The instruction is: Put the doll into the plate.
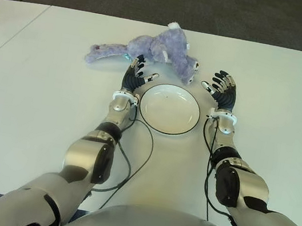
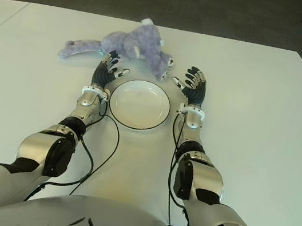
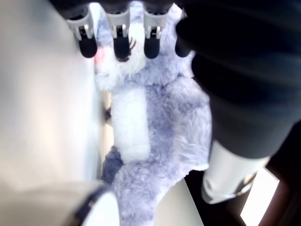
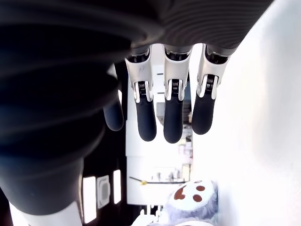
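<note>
2 hands flank the plate (image 1: 169,109) on the table (image 1: 38,94), both with fingers spread and holding nothing. Left hand (image 1: 135,76) sits at the plate's left rim, fingertips reaching the doll (image 1: 155,50); its wrist view shows the plush close before the fingers. Right hand (image 1: 222,90) sits at the plate's right rim, apart from the doll. Doll lies on its side just beyond the plate, not in it. Handling judgement: soft, light, floppy, non-fragile; limbs will dangle. Recommended hold: the thick torso, fingers closing around the middle.

Purple doll (image 1: 156,51) behind white plate (image 1: 170,109)
</note>
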